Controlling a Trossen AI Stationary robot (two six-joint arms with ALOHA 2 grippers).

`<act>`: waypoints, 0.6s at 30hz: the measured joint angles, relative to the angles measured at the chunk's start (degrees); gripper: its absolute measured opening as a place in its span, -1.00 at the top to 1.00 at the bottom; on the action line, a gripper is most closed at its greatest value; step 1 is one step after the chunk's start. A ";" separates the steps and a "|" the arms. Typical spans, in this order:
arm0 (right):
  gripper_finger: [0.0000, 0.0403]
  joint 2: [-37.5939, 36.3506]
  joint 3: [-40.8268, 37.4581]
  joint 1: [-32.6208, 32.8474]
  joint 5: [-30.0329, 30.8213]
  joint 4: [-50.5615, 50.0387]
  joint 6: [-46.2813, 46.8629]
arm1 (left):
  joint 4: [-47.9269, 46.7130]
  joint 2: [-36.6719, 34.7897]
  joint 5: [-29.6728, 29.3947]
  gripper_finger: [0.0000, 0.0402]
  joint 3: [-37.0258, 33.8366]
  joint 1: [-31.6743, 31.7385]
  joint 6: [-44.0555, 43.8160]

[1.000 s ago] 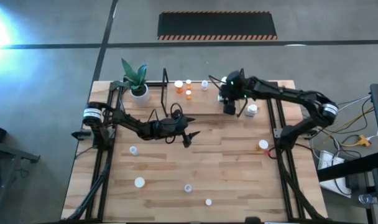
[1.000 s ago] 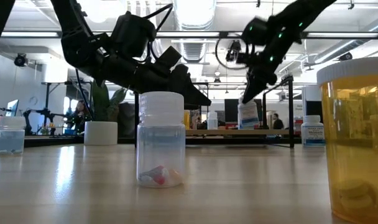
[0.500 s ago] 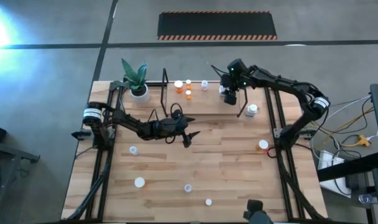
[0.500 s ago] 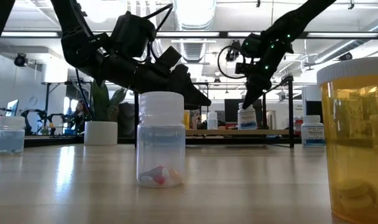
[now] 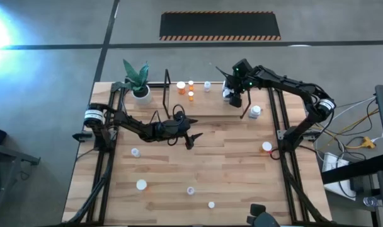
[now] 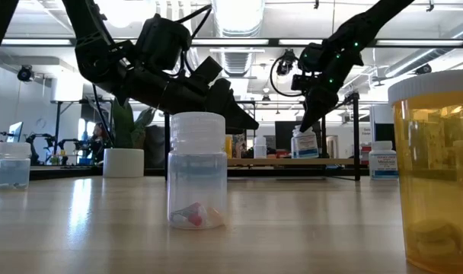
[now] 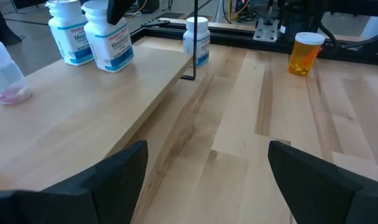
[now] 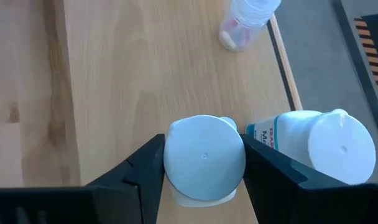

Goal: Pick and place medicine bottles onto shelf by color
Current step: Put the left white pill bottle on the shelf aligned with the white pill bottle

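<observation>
Right gripper (image 8: 204, 180) fingers clamp white bottle (image 8: 204, 158) upright on shelf (image 8: 114, 74), beside second white bottle (image 8: 326, 146), grouping by colour. Left gripper (image 7: 207, 180) fingers wide apart, idle over worktop (image 7: 338, 112) nr shelf.

Right gripper (image 6: 306, 122) sits over a white bottle (image 6: 304, 143) on the shelf (image 6: 292, 161); clear bottle (image 6: 196, 170) up close.

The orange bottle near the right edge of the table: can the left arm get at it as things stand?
Probably yes. The left gripper hovers open over mid-table, and bare tabletop lies between it and the orange bottle. The reach looks long, though.
</observation>
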 joint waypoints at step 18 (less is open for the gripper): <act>-0.31 -0.22 0.98 -0.01 4.63 -0.37 -2.30 | 0.04 0.00 -0.01 -0.57 0.07 -0.38 -0.06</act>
